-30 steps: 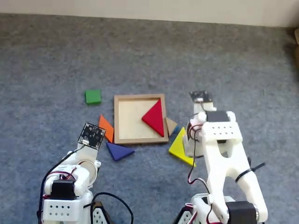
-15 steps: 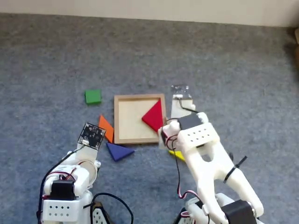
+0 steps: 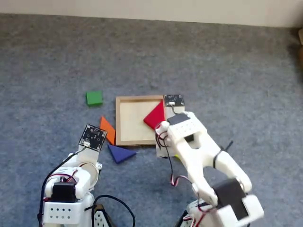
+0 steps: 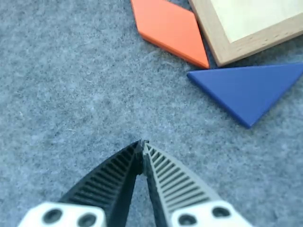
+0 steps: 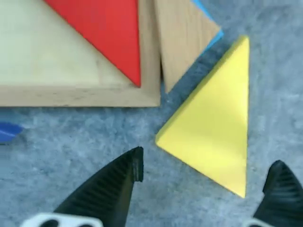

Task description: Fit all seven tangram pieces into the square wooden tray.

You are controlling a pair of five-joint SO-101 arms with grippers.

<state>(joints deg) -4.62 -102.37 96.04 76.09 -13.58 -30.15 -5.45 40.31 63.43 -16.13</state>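
The wooden tray (image 3: 135, 141) sits mid-desk, the red triangle (image 3: 155, 115) inside at its right side. Off its near right corner lies the yellow triangle (image 5: 213, 137), under the wide-open, empty right hand (image 5: 207, 166). The left hand (image 4: 143, 146), closed and empty, is near the blue triangle (image 4: 248, 90).

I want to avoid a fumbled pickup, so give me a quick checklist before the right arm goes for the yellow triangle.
1. Right gripper open: ok, jaws wide, either side of the yellow triangle.
2. Yellow triangle clear of the tray: ok, carpet shows between them.
3. Room in the tray: ok, a red triangle lies in it and much of the floor is bare.
4. Left gripper out of the way: ok, shut over carpet near the blue triangle.
5. Right gripper low enough to grip: cannot tell.
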